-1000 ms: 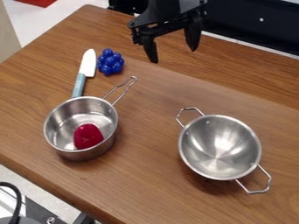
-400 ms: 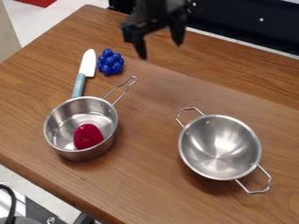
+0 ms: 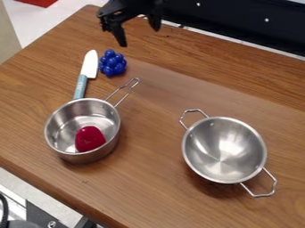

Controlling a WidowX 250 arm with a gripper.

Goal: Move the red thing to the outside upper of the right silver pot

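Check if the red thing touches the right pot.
Apart: the camera view shows tabletop between the red thing, in the left pot, and the right pot.

The black two-finger gripper (image 3: 139, 38) has travelled left and upward in the camera view, in two steps. A second ago its fingertips hung well to the right of the blue grape bunch (image 3: 113, 63), the nearer tip about level with it. By the middle picture they had come closer to its right side. Now they are above and to the right of the grapes, with the nearer tip close to them. To the far right of and above the grapes, a part of the black panel (image 3: 191, 11) formerly behind the gripper has come into sight. Far below and left of the grapes, the black cable (image 3: 5, 208) has shifted left.
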